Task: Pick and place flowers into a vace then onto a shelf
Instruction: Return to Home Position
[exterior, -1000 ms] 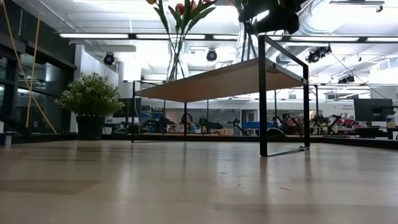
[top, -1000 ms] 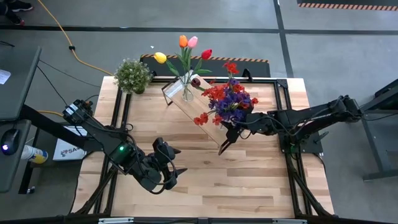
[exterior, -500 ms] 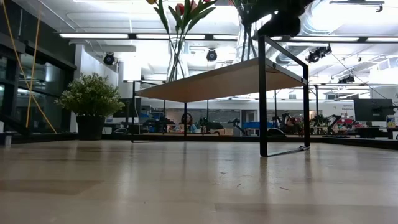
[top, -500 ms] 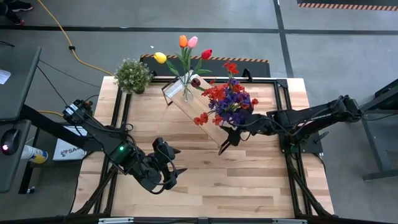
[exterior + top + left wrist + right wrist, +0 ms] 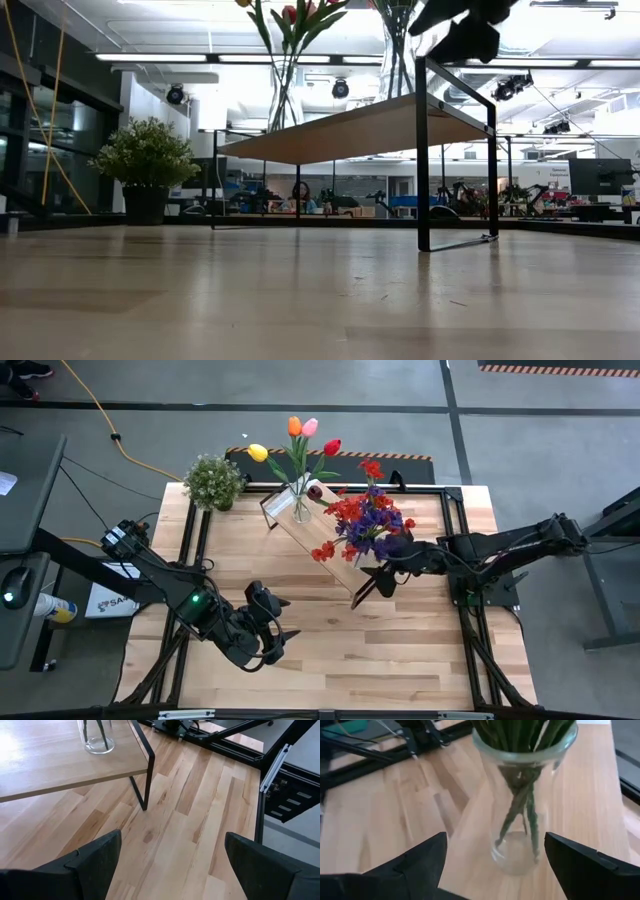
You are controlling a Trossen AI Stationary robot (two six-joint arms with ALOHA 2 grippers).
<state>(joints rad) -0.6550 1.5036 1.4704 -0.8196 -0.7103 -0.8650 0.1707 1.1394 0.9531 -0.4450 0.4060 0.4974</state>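
At the 5 o'clock end of the shelf, the right gripper hangs just off the glass vase that holds the red and purple flowers. Fingers spread wide, nothing between them, and the wrist camera shows a gap on both sides of the glass. So it is not touching.

The vase stands upright on the board, stems bunched at the bottom. From above it lies at about 10 o'clock from the gripper, and very near! The arm itself reaches in from 3 o'clock, so my call is that a clean way out runs straight back along that line. Any sideways swing risks clipping the glass or the blooms overhead.

The shelf runs from 11 o'clock to 5 o'clock across the table. The tulips sit in a second vase at its far end, out of the right arm's way.

The left gripper waits high at 7 o'clock over the table, open too, well apart from both vases. The right arm is by far the nearer.
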